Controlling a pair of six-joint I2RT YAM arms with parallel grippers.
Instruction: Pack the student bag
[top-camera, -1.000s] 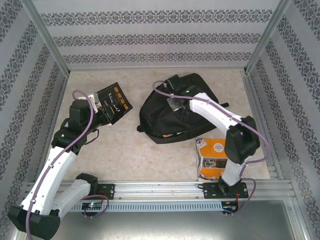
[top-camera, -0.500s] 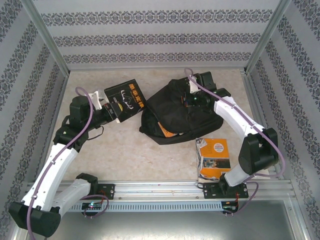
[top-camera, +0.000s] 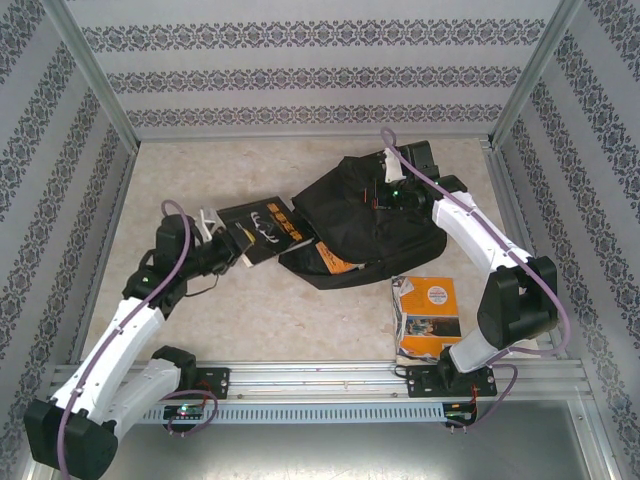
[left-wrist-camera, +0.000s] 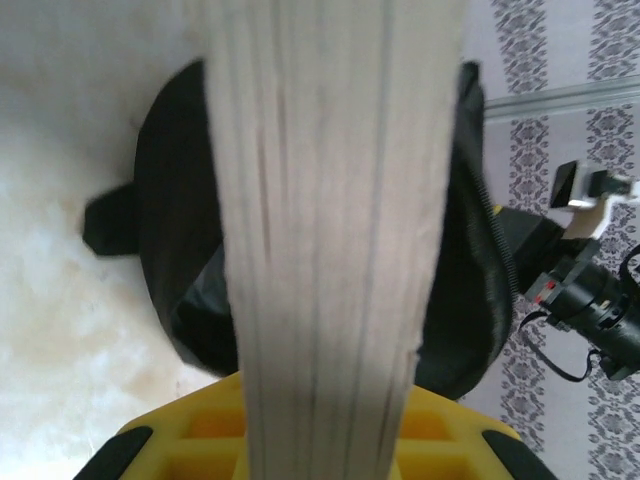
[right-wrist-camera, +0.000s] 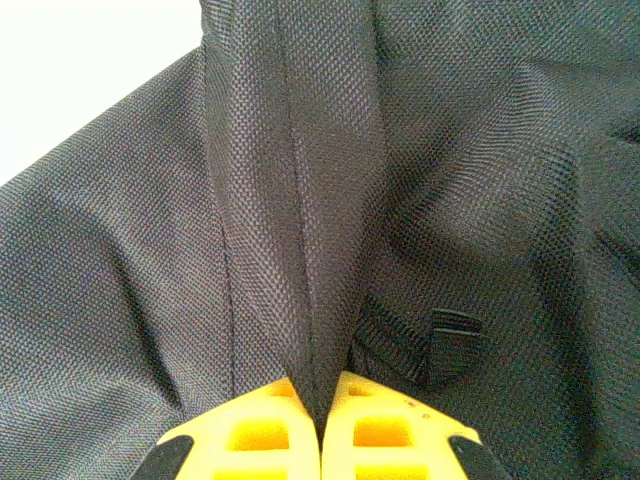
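The student bag (top-camera: 385, 235), a large black fabric backpack, lies mid-table with its mouth facing left. My right gripper (top-camera: 385, 192) is shut on a fold of its upper fabric (right-wrist-camera: 300, 200), pinched between the yellow fingers (right-wrist-camera: 250, 430), and holds the top raised. My left gripper (top-camera: 232, 240) is shut on a black-covered book (top-camera: 268, 225) whose far end reaches the bag's mouth. In the left wrist view the book's page edge (left-wrist-camera: 330, 250) runs up the middle, with the dark bag opening (left-wrist-camera: 180, 260) behind it. An orange item (top-camera: 335, 263) shows inside the mouth.
An orange and white book (top-camera: 425, 315) lies on the table near the right arm's base. A webbing strap loop (right-wrist-camera: 440, 340) sits on the bag beside the right fingers. Patterned walls enclose the table on three sides. Bare tabletop (top-camera: 250, 300) lies in front of the bag.
My left gripper has carried the black-covered book down and to the right, up to the bag's mouth. My right gripper moved back and right, pulling the bag's top up, then held.
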